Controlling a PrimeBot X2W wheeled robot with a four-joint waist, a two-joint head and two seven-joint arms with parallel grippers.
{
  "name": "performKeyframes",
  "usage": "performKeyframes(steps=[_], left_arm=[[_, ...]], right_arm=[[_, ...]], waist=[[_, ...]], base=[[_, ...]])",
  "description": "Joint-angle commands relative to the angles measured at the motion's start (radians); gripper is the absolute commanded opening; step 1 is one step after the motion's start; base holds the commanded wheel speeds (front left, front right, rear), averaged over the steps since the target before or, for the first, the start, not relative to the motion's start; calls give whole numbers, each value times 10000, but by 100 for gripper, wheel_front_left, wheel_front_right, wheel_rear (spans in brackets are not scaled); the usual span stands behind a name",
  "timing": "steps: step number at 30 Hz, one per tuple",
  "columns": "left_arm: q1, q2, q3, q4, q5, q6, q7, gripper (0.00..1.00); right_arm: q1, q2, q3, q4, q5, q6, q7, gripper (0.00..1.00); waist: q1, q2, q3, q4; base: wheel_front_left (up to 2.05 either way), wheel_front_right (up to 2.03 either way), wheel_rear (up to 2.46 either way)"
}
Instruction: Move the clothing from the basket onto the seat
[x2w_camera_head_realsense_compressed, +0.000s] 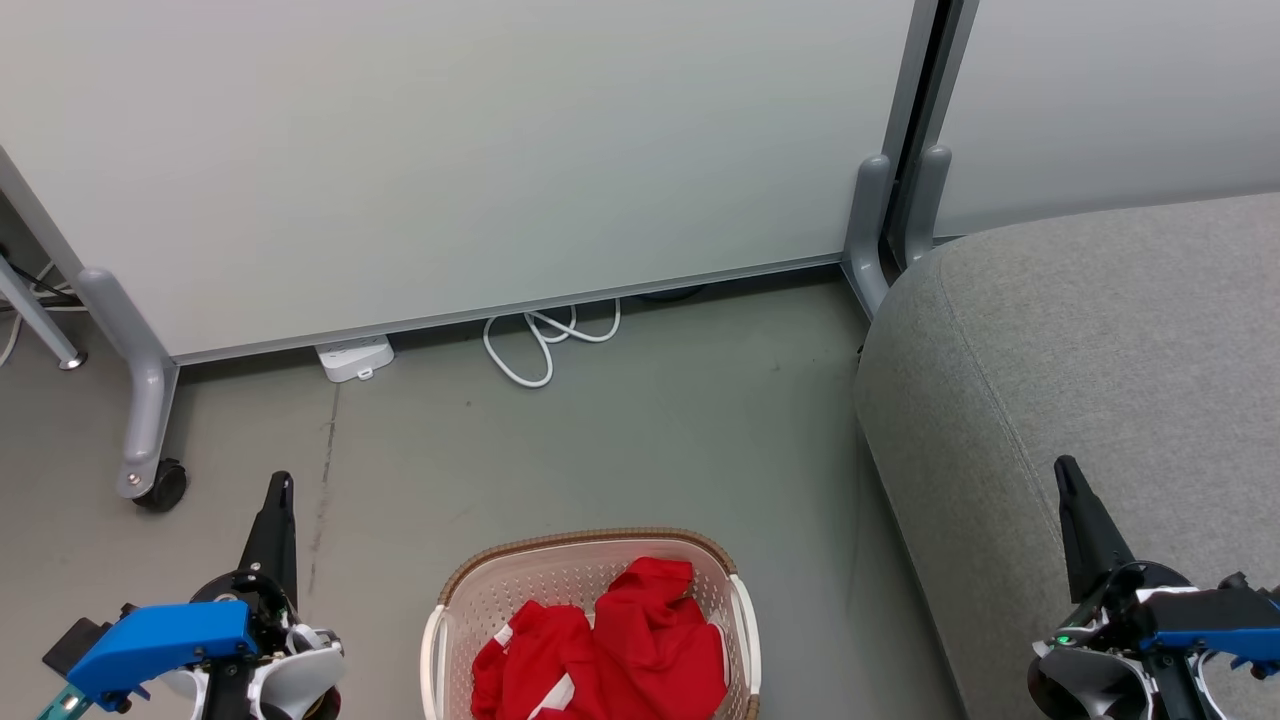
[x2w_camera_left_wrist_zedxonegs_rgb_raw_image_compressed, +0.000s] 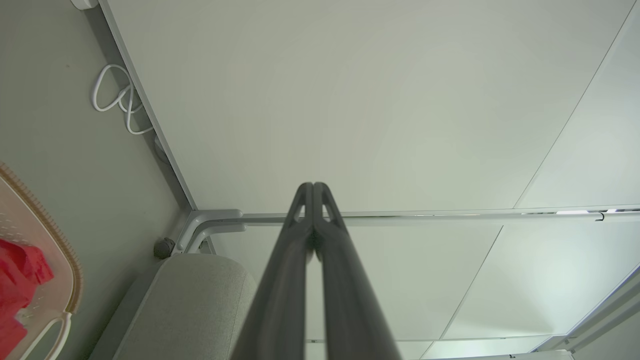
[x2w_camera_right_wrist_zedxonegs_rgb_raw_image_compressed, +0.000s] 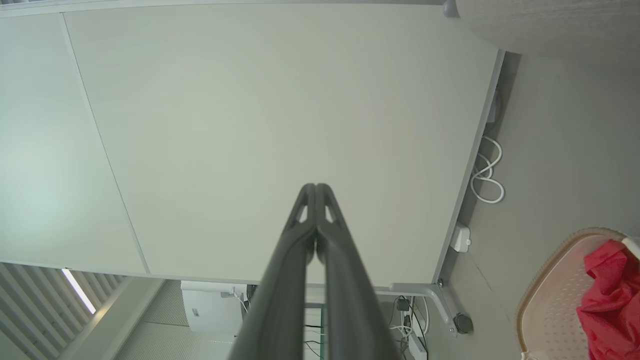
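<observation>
**A:** Red clothing (x2w_camera_head_realsense_compressed: 612, 640), where does it lie?

**B:** Crumpled in the basket (x2w_camera_head_realsense_compressed: 590, 543), at the bottom middle of the head view, on the floor (x2w_camera_head_realsense_compressed: 660, 450). White trim shows along its near folds.

**A:** And the fingers?

**B:** The left fingers (x2w_camera_head_realsense_compressed: 282, 490) are pressed tip to tip. They stand to the basket's left, well apart from it, pointing toward the panel (x2w_camera_head_realsense_compressed: 450, 150). The right fingers (x2w_camera_head_realsense_compressed: 1068, 478) are pressed together the same way. They show against the seat (x2w_camera_head_realsense_compressed: 1100, 330), to the basket's right. The clothing lies between the two pairs and nearer the robot than either tip. Neither pair touches cloth or basket.

**A:** Edges?

**B:** The basket's brown rim runs around the cloth, with a white handle on each side. One fold rises close to the far rim. The seat's rounded front corner stands right of the basket, with a strip of floor between them.

**A:** Room to move?

**B:** Open floor runs from the basket to the panel's foot. A power strip (x2w_camera_head_realsense_compressed: 353, 357) and a looped white cable (x2w_camera_head_realsense_compressed: 545, 345) lie there, well beyond the basket. A castor (x2w_camera_head_realsense_compressed: 162, 487) on the panel's grey leg sits left of the left fingers' tip.
</observation>
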Motion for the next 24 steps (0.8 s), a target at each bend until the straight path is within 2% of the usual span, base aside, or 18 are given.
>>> performKeyframes(steps=[1,21,22,24], left_arm=[[-104,-10,1,-41,49,-36,21,0],[-104,-10,0,-41,49,-36,21,0],[11,-2,-4,27,2,0,-8,100],[283,-40,-14,277,-20,4,-25,100]], right_arm=[[-115,-34,-8,-25,26,8,24,0],[-115,-34,-8,-25,26,8,24,0],[17,4,3,26,-7,0,-7,100],[229,44,21,282,-11,-13,-21,100]], waist=[[0,-1,0,0],[0,-1,0,0],[0,-1,1,0],[0,-1,3,-1]], base=[[0,0,0],[0,0,0],[0,0,0],[0,0,0]])
